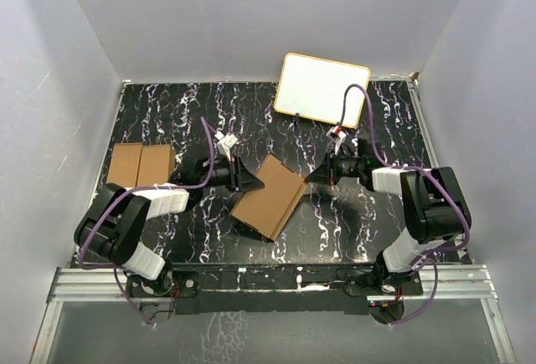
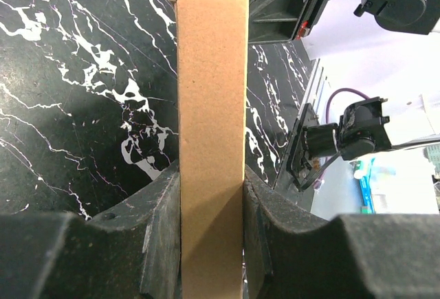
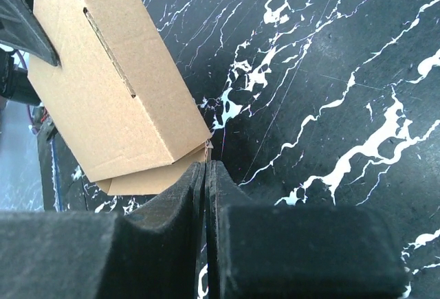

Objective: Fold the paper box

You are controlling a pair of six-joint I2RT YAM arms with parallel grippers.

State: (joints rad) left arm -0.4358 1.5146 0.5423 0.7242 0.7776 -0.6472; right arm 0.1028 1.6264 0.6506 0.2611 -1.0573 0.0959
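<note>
Left tool (image 2: 212,185) clamps the slim paper box (image 2: 212,72) between its fingers; I see my right tool (image 3: 207,172) clenched shut, tips right at the box's corner.

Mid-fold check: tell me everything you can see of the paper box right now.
The paper box is plain brown cardboard, formed into a slim rectangular carton, held diagonally mid-table between the arms. Its broad face has a long slot; a flap shows beneath one end. The left gripper clamps it across its thickness with its fingers. The right gripper is shut at one corner; whether it pinches cardboard is unclear.
</note>
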